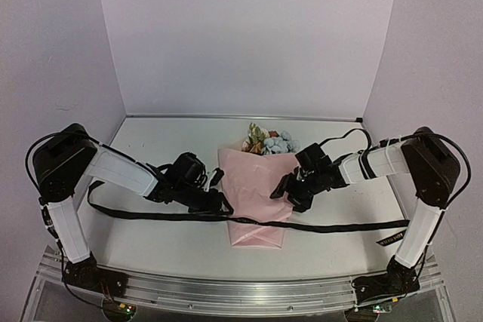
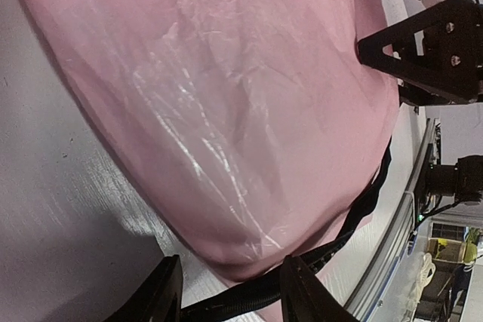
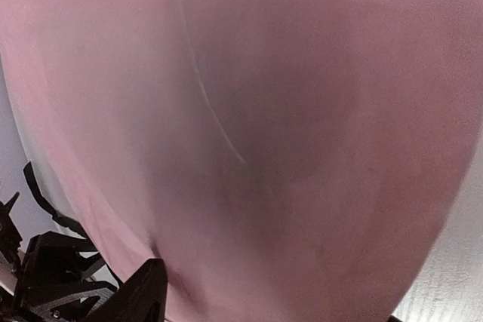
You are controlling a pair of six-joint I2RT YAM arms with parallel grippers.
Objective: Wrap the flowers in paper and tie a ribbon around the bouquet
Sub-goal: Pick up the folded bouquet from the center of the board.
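With both pairs of jaws apart, the left gripper straddles the ribbon and the right gripper flanks the bouquet; the left should close on the ribbon, the right on the bouquet's pink paper.

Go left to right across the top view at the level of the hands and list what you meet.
left hand → bouquet → right hand

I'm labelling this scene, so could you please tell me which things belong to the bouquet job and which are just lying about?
Job: bouquet, its flowers, pink paper, black ribbon.
Bystanders: arm cables, aluminium rail.
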